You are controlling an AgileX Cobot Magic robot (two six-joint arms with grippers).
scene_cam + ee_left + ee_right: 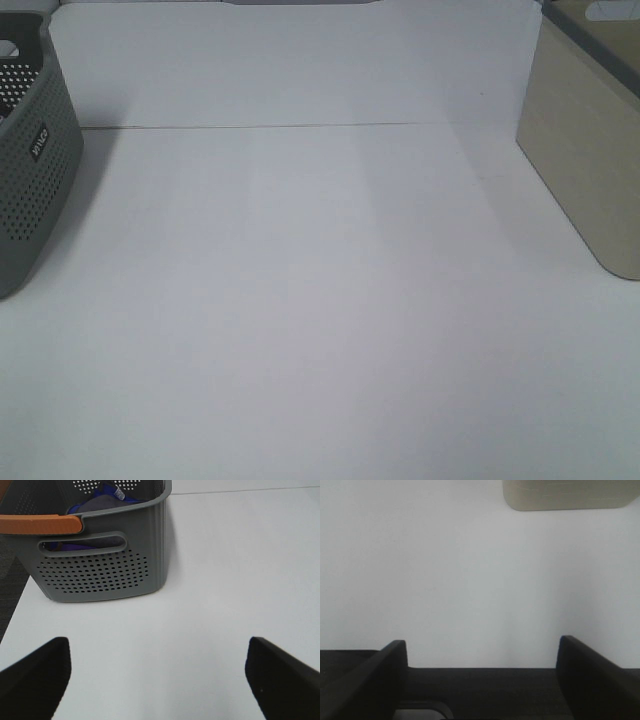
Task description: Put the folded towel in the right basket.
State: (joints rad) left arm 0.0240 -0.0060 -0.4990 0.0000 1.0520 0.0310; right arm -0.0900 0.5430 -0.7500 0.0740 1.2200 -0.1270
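Observation:
A blue and grey cloth (97,502), perhaps the towel, lies inside the grey perforated basket (100,575) at the table's left edge; the basket also shows in the exterior high view (30,170). The beige basket (590,160) stands at the right edge and shows in the right wrist view (570,495). My left gripper (157,680) is open and empty, a short way in front of the grey basket. My right gripper (482,675) is open and empty over bare table, well short of the beige basket. Neither gripper shows in the exterior high view.
The white table (320,300) runs between the two baskets. An orange handle (40,524) crosses the grey basket's rim. A white back wall (300,60) rises behind the table.

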